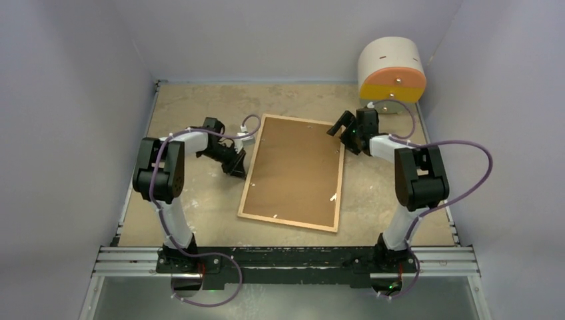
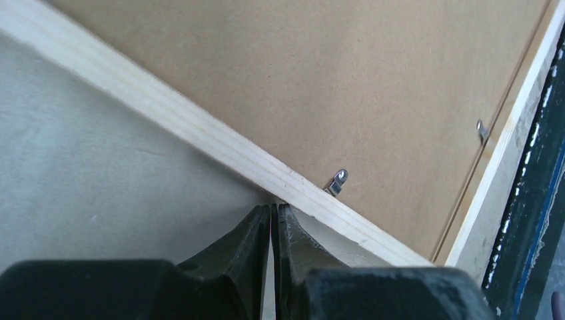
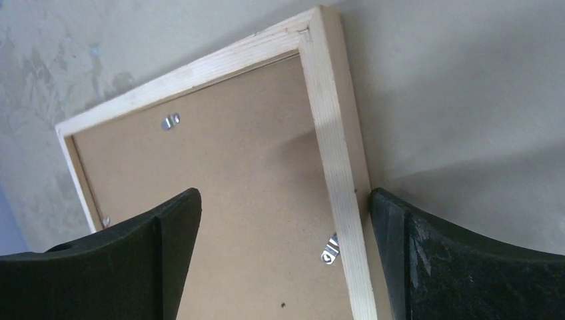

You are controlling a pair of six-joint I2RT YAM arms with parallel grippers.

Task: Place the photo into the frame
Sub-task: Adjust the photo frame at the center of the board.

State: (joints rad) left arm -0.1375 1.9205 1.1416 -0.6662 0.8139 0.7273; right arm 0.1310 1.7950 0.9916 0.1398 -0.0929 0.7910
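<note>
The frame (image 1: 252, 165) lies face down at the table's middle, its light wooden moulding around a brown backing panel (image 1: 296, 170) held by small metal clips (image 2: 337, 181). The photo is out of view. My left gripper (image 1: 237, 171) is nearly shut and empty, and its tips (image 2: 274, 208) touch the outer side of the frame's left moulding (image 2: 200, 130). My right gripper (image 1: 341, 124) is open over the far right corner. In the right wrist view its gap (image 3: 285, 195) spans the backing panel (image 3: 233, 167) and the right moulding (image 3: 336, 133).
A white and orange cylinder (image 1: 392, 69) stands at the back right corner. Grey walls close the table on three sides. A black rail (image 1: 286, 260) runs along the near edge, and cables loop beside both arms.
</note>
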